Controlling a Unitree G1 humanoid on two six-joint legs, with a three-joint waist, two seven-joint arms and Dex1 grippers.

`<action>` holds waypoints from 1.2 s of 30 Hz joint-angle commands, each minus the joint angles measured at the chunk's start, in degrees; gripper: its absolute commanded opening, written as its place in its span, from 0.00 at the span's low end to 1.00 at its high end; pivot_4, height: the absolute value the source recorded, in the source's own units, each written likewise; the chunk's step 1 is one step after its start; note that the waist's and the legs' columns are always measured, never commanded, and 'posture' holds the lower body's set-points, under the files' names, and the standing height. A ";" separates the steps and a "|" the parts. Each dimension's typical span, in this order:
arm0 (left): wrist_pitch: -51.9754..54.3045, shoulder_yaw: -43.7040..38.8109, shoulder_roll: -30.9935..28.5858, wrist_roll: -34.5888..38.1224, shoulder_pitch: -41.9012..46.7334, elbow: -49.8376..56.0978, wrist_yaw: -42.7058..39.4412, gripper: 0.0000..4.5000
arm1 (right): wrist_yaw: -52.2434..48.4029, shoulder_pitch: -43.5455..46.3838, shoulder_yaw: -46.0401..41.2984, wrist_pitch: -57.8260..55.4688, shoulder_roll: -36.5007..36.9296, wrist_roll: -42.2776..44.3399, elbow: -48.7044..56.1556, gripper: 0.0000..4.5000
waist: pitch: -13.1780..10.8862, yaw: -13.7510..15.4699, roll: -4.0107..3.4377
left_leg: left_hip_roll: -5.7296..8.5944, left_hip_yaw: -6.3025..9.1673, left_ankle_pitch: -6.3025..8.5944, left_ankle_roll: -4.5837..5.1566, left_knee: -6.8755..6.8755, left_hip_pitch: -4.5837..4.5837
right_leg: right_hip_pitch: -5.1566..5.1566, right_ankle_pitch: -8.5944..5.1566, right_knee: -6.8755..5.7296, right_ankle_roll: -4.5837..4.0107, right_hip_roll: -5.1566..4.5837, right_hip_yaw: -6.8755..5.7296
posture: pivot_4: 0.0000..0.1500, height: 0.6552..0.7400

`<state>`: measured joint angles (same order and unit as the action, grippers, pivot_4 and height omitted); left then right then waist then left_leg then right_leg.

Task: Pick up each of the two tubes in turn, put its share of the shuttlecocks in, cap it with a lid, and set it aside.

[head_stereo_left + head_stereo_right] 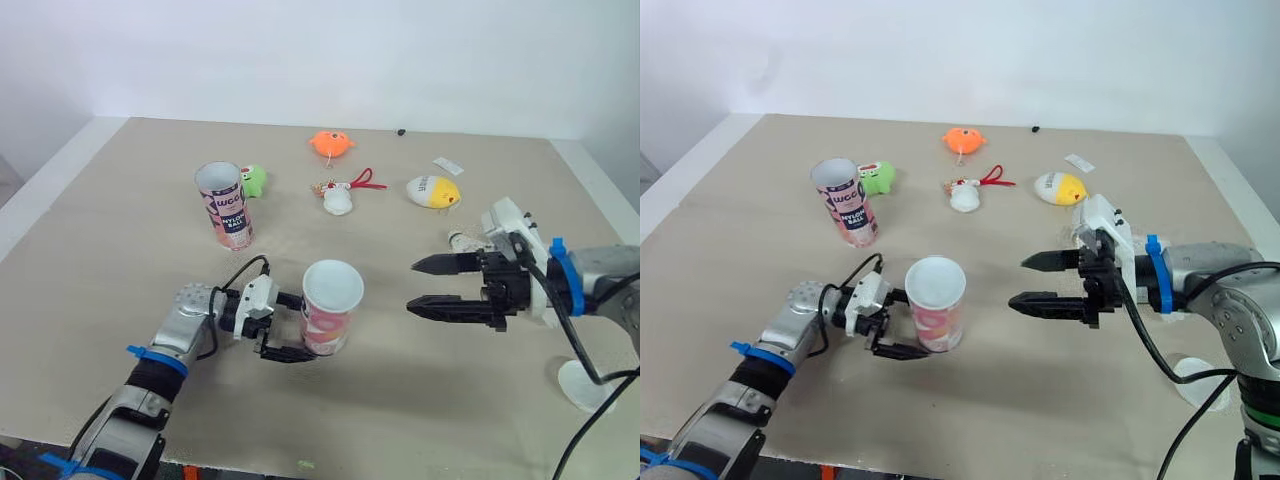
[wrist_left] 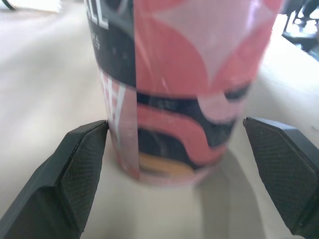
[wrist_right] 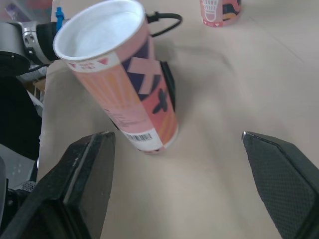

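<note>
Left gripper (image 1: 305, 327), low and left of centre, is spread open around the base of a pink-and-white patterned cardboard tube (image 1: 332, 300), one finger close against each side. The capped tube stands on the beige counter (image 1: 120, 260). Right gripper (image 1: 411, 286), right of centre, is released and empty, pointing at it. A second patterned tube (image 1: 225, 205) stands upper left.
</note>
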<state>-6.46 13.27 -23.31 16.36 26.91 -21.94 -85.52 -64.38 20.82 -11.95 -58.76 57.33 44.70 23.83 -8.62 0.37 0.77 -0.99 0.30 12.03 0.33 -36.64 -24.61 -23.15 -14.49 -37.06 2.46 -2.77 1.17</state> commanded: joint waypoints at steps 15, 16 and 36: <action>7.76 -20.91 -13.81 17.23 -16.55 25.53 7.73 1.00 | 11.34 -9.13 18.46 17.73 -11.37 -16.60 4.77 0.98 | -0.51 -0.14 0.25 | -0.81 -0.14 -0.06 -0.17 -0.03 0.12 | -0.14 0.00 -0.12 -0.12 0.63 0.20 | 1.00 1.00; 9.42 -21.18 -13.91 18.69 -17.23 27.49 8.36 1.00 | 11.59 -8.91 19.72 18.24 -11.95 -17.33 5.08 0.98 | -0.51 -0.09 0.26 | -0.80 -0.19 -0.07 -0.18 -0.03 0.10 | -0.14 0.00 -0.12 -0.12 0.62 0.20 | 1.00 1.00; 22.13 -18.70 -13.85 25.39 -15.05 39.87 13.29 1.00 | 12.27 0.99 30.93 25.26 -26.73 -24.27 -5.26 0.98 | -0.62 -0.12 0.44 | -1.29 -0.32 -0.23 -0.45 -0.07 0.30 | -0.13 0.26 -0.21 -0.49 1.37 0.34 | 1.00 1.00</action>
<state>15.52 -4.60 -36.88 40.68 11.43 16.32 -72.48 -51.62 20.76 19.50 -34.77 31.11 20.38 18.14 -9.24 0.25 1.21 -2.33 -0.03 11.80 -0.11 -36.71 -24.31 -23.28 -14.22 -37.27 1.93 -1.35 1.51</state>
